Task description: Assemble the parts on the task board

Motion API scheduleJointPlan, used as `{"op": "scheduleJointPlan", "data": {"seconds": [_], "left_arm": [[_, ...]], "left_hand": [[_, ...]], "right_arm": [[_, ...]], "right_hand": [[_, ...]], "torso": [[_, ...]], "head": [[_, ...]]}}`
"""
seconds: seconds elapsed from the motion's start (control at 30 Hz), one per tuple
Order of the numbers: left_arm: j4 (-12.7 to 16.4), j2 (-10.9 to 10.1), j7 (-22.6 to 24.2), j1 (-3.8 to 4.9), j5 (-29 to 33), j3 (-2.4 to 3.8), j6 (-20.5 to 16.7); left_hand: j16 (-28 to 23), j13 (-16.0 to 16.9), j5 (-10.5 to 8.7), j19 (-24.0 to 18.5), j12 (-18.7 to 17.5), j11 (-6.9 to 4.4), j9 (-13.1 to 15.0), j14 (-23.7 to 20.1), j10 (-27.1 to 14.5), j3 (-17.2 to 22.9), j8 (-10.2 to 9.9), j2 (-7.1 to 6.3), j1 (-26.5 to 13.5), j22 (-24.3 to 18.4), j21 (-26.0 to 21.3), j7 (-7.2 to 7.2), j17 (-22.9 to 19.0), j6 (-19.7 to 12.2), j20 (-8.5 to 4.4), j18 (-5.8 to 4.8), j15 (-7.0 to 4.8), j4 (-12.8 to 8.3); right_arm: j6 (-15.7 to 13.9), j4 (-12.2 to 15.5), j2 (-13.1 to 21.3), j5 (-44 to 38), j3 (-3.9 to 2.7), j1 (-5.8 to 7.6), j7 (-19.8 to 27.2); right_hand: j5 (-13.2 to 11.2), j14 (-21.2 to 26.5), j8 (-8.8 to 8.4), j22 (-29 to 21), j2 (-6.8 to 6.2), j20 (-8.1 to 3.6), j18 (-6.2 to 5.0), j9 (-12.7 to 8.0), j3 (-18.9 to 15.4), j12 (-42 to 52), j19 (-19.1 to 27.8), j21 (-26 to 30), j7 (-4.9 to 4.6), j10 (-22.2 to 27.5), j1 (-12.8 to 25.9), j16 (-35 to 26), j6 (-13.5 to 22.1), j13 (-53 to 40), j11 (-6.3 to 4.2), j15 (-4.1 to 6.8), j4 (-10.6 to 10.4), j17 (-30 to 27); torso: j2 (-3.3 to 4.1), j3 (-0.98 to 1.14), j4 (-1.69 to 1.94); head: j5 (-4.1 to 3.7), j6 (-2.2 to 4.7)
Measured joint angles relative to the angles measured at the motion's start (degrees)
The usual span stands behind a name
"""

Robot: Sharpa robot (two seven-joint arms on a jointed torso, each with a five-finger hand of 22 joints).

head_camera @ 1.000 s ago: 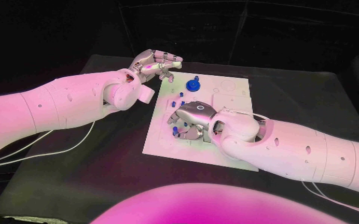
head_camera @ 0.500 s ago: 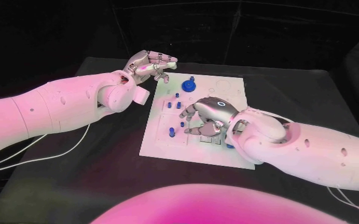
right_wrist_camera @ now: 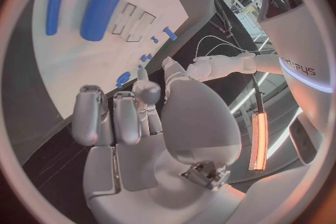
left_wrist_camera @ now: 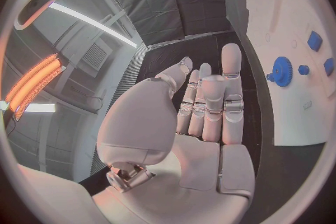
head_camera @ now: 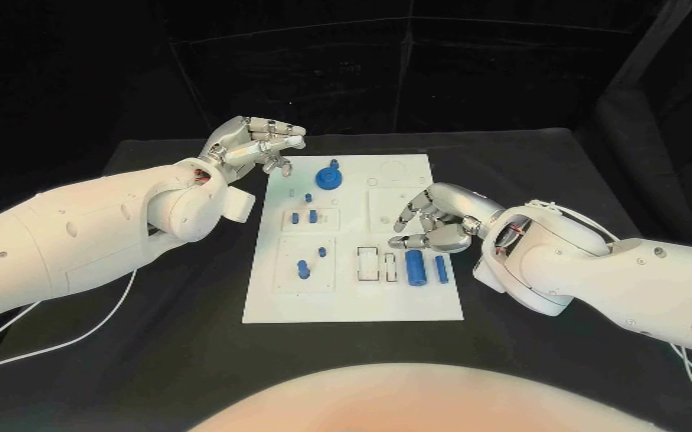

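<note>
The white task board (head_camera: 353,302) lies in the middle of the black table. A blue gear (head_camera: 329,178) stands near its far edge, with small blue pegs (head_camera: 303,217) and a blue piece (head_camera: 303,270) on its left half. A thick blue cylinder (head_camera: 415,266) and a thin blue rod (head_camera: 441,268) lie on its right half. My right hand (head_camera: 437,220) hovers just beyond them, fingers curled, holding nothing. My left hand (head_camera: 253,144) hangs off the board's far left corner, fingers curled in and empty. The left wrist view shows the gear (left_wrist_camera: 282,71); the right wrist view shows the cylinder (right_wrist_camera: 98,13) and the rod (right_wrist_camera: 55,8).
Two empty rectangular slots (head_camera: 378,264) sit on the board beside the cylinder. Black table (head_camera: 173,342) surrounds the board on every side. My right forearm (head_camera: 577,272) lies along the table to the right of the board.
The camera has shifted. My right hand has drawn back from the board's near left part to its right side, uncovering the cylinder and rod. The left hand stays by the far left corner.
</note>
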State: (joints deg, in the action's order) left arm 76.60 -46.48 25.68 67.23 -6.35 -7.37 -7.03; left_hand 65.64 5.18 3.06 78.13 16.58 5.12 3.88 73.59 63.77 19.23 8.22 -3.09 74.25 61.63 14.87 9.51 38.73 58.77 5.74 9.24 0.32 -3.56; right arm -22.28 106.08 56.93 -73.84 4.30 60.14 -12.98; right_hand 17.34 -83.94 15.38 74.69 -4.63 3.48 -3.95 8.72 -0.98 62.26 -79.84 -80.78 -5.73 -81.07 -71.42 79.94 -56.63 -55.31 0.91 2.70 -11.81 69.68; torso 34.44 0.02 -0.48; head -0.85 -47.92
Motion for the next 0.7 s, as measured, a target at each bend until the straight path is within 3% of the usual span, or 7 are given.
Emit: {"op": "scheduleJointPlan", "data": {"seconds": [0.1, 0.33, 0.7], "left_arm": [[0.2, 0.0, 0.1, 0.00, 0.0, -0.03, 0.0], [0.4, -0.1, 0.2, 0.00, 0.0, -0.06, 0.0], [0.6, -0.4, 0.2, -0.01, 0.0, -0.08, 0.0]], "left_hand": [[0.0, 0.0, 0.00, 0.0, 0.0, 0.00, 0.0, 0.0, 0.0, 0.0, 0.0, 0.00, 0.0, 0.0, 0.0, 0.00, -0.1, 0.0, 0.00, 0.00, 0.00, 0.0], [0.0, 0.0, 0.00, 0.0, 0.0, 0.00, 0.0, 0.0, 0.0, 0.0, 0.0, 0.00, 0.0, 0.0, 0.0, 0.00, -0.1, 0.0, 0.00, 0.00, 0.00, 0.0], [0.0, 0.0, 0.00, 0.0, 0.0, 0.00, 0.0, 0.0, 0.0, -0.2, 0.0, 0.02, 0.0, -0.1, 0.0, 0.00, -0.1, 0.0, 0.00, 0.00, 0.01, 0.2]], "right_arm": [[0.2, -0.6, 0.8, 0.7, 0.01, -0.46, -2.8], [0.0, -0.6, 1.6, 0.8, 0.25, -1.71, -9.2], [0.8, -0.8, 1.0, -0.3, 0.28, -2.42, -16.2]], "right_hand": [[2.1, 0.0, 2.08, 0.3, 0.28, 0.10, -0.01, 1.3, -2.4, 7.1, -1.1, -1.3, -0.19, -0.2, 0.1, 1.9, 1.7, -8.9, 0.22, 0.00, -1.5, 3.2], [2.2, 0.0, 4.93, 0.3, 1.12, 0.29, -0.01, 2.9, -5.4, 11.2, -1.2, -1.5, -0.44, -0.5, -0.1, 2.9, 3.4, -15.1, 0.53, 0.00, -4.0, 5.1], [0.9, 0.0, 6.88, 0.2, 2.22, 0.30, -0.02, 4.1, -8.7, 11.6, -1.2, -1.7, -0.42, -0.7, 2.3, 3.6, 4.9, -16.9, 0.32, -0.01, -4.8, 5.3]], "torso": [[-0.18, -0.07, -0.30], [-0.36, -0.12, -0.73], [-0.34, -0.21, -0.64]], "head": [[-0.56, 0.04], [-1.21, -0.42], [-1.51, -0.81]]}}
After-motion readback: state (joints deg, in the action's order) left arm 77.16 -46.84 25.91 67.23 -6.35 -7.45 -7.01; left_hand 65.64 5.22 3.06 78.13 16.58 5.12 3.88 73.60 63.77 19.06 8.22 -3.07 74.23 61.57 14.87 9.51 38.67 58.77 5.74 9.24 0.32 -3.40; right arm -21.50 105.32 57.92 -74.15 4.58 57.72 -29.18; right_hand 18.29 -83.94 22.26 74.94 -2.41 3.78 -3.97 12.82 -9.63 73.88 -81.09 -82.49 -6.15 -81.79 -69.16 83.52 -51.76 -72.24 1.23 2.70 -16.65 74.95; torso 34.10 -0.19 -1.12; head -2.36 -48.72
